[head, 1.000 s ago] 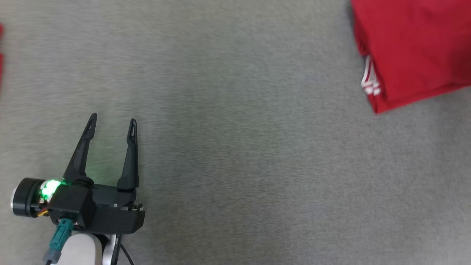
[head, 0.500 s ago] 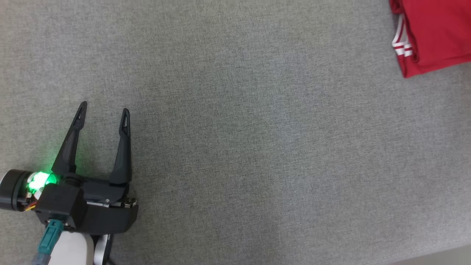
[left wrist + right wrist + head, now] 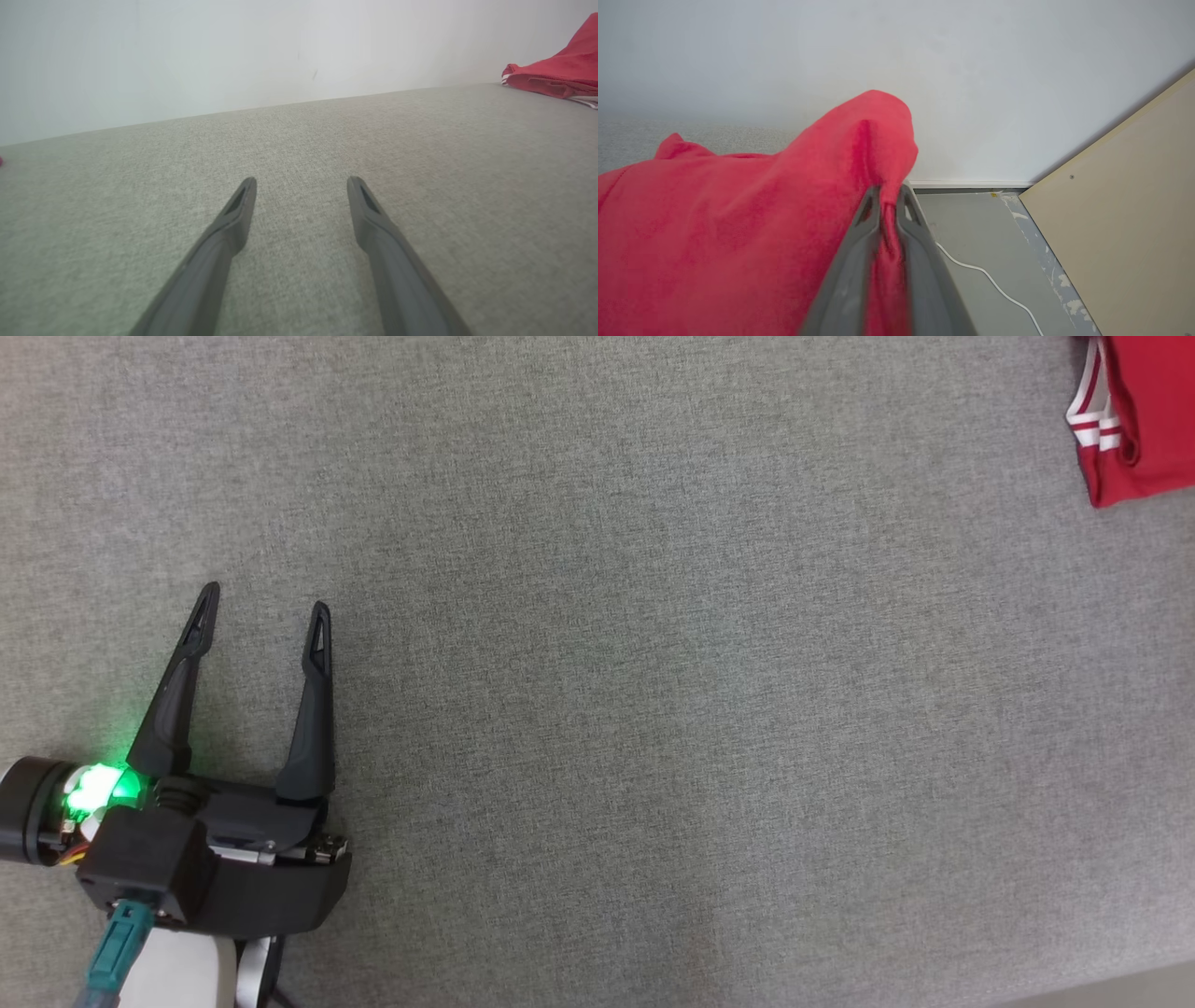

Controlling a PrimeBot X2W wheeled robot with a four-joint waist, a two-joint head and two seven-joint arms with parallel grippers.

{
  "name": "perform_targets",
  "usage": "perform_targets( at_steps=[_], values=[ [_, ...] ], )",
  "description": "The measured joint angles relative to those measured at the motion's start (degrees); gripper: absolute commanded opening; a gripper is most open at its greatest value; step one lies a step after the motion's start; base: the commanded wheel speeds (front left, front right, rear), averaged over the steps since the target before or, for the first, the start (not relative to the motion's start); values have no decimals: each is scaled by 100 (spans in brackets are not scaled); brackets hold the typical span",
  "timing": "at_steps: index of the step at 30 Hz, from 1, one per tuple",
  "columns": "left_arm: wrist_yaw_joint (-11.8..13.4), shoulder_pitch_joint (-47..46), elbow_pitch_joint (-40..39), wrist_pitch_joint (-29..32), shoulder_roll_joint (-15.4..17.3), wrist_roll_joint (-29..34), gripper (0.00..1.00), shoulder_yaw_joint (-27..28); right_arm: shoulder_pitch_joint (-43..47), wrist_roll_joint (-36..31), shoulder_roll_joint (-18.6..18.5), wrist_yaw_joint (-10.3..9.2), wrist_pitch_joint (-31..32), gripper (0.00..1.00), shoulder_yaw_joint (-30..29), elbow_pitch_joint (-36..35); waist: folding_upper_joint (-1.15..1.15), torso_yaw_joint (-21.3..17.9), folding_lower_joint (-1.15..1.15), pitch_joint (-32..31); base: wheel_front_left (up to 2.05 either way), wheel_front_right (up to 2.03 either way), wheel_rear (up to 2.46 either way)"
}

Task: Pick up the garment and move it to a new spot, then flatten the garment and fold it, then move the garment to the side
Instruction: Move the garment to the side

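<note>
Jaws of the right gripper (image 3: 889, 192) pinch a thin ridge of the red garment (image 3: 738, 224) at their tips, which could slip out and unfold; those of the left gripper (image 3: 263, 599) stand spread.

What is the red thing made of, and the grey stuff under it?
The garment looks like soft, matte cloth, probably a cotton knit: it drapes and creases with a faintly fuzzy face. The grey surface looks like woven upholstery fabric, matte, with a fine speckled weave.

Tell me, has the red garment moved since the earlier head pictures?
Yes. The red garment moved rightward in head view; the grey surface's edge at lower right stayed put.
</note>
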Motion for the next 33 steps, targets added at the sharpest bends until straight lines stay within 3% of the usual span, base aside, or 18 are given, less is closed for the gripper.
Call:
perform_targets(
  at_steps=[1,14,22,33],
  values=[
    [0,-2,-4,-2,4,0,100,-1,-4,-20,4,0,-44,100,-11,23,0,1,0,9,0,0,0],
    [108,82,253,2,-109,-130,100,38,217,-232,388,0,-949,100,-44,-172,0,92,1,-457,0,0,0],
    [249,536,353,3,-255,-229,100,235,996,-194,1073,0,-1285,100,38,-945,0,191,0,-1101,0,0,0],
    [268,989,589,3,-446,-342,100,316,2828,-269,1938,0,-1358,100,-327,-1987,0,471,0,-2075,0,0,0]
  ],
)
